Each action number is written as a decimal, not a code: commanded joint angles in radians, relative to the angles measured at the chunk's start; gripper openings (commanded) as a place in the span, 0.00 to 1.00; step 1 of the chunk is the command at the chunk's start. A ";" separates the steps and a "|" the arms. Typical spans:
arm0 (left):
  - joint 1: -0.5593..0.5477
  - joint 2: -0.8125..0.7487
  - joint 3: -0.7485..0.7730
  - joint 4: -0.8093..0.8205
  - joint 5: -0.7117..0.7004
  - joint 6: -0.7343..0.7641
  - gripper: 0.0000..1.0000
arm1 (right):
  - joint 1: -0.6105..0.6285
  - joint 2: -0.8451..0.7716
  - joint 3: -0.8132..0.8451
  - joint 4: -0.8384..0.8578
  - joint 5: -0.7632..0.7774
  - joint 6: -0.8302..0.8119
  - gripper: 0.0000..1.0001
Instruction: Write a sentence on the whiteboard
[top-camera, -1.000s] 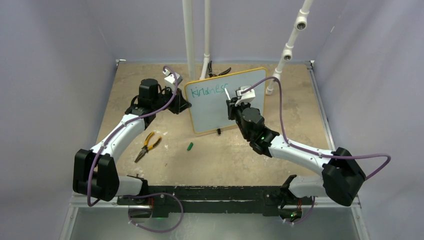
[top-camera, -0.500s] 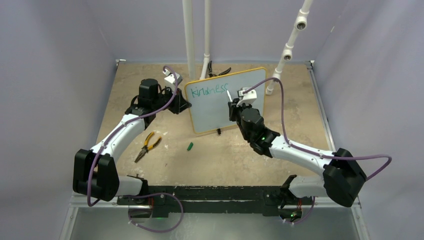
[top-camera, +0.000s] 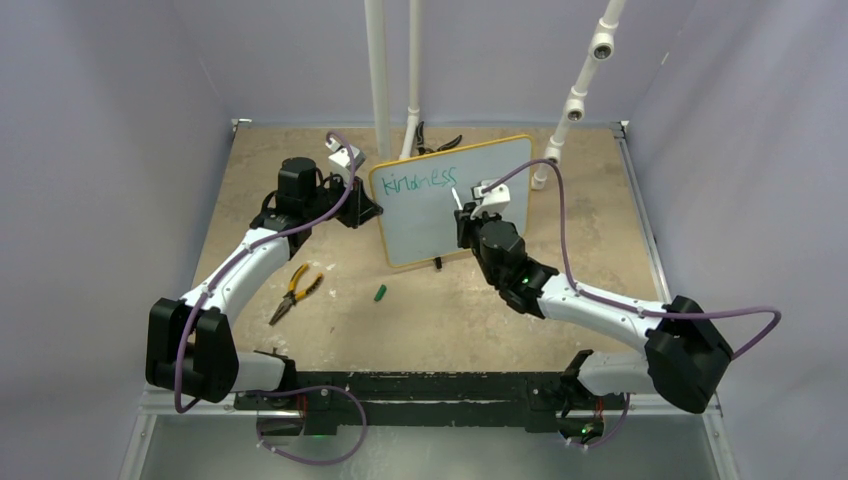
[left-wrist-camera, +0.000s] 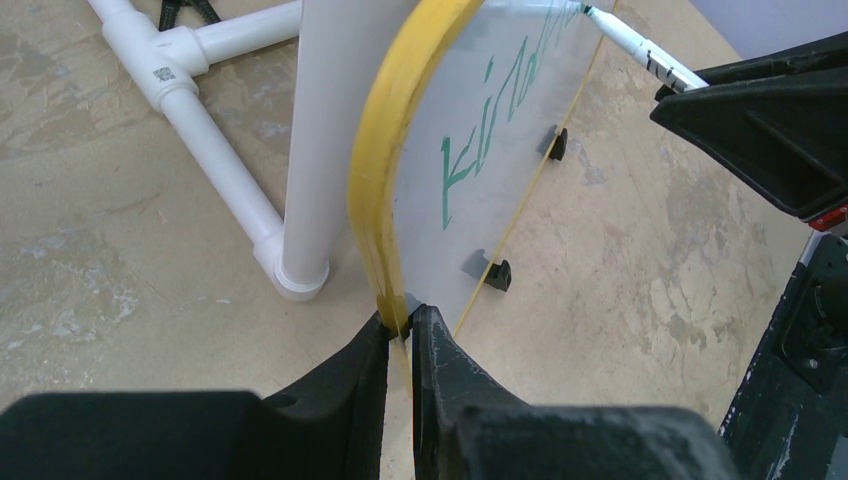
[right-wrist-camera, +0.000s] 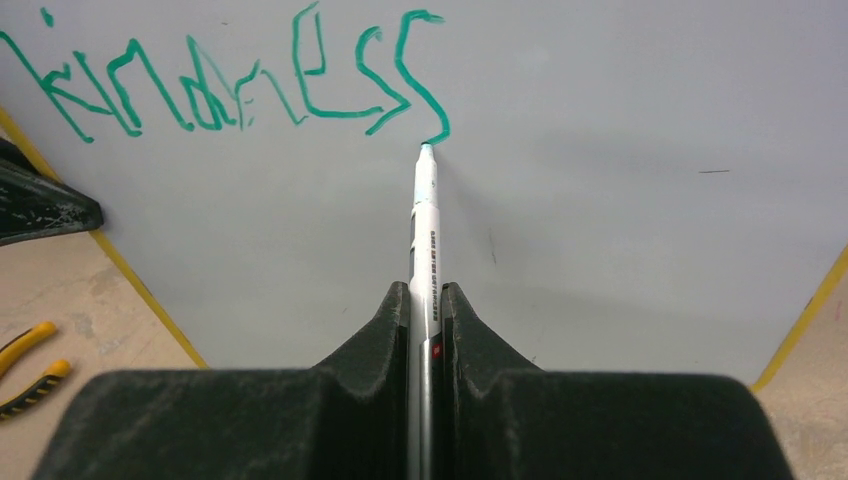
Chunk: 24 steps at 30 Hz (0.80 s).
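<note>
"Kindness" is all there is so far of the sentence (right-wrist-camera: 240, 85), written in teal-green letters along the upper left of the whiteboard (top-camera: 470, 225). The board stands on its black feet near the far middle of the table (top-camera: 450, 320), just in front of a white PVC post (left-wrist-camera: 320, 150). The tip of a white marker pen (right-wrist-camera: 425, 230) rests on the board at the tail of the last "s". The first word therefore looks complete, and the rest of the line is yet to be written.

The right gripper (right-wrist-camera: 426, 300) has its jaws clamped on the pen's barrel, with the pen pointing straight out ahead of the fingers. On this reading, the next move is to lift the tip clear and shift it rightwards to leave a gap. It would then touch down on bare white to start a second word, with pressure light enough not to shove the board.

The left gripper (left-wrist-camera: 400, 335) is closed on the left edge of the board's yellow frame, steadying it. The right arm reaches in from the near right, elbow high over the table and wrist raised to the board's face. The left arm stretches up the left side and bends inward to meet the frame. Yellow-handled pliers (top-camera: 295, 288) and a small green cap (top-camera: 380, 293) lie in front, well apart from the board.
</note>
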 joint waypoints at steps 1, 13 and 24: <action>0.002 0.001 0.025 0.032 -0.057 0.017 0.00 | 0.018 0.010 -0.002 0.018 -0.008 -0.010 0.00; 0.002 0.000 0.023 0.031 -0.063 0.020 0.00 | 0.017 -0.161 -0.044 0.014 0.037 -0.029 0.00; 0.002 -0.003 0.023 0.027 -0.066 0.021 0.00 | -0.052 -0.104 0.019 0.045 0.038 -0.076 0.00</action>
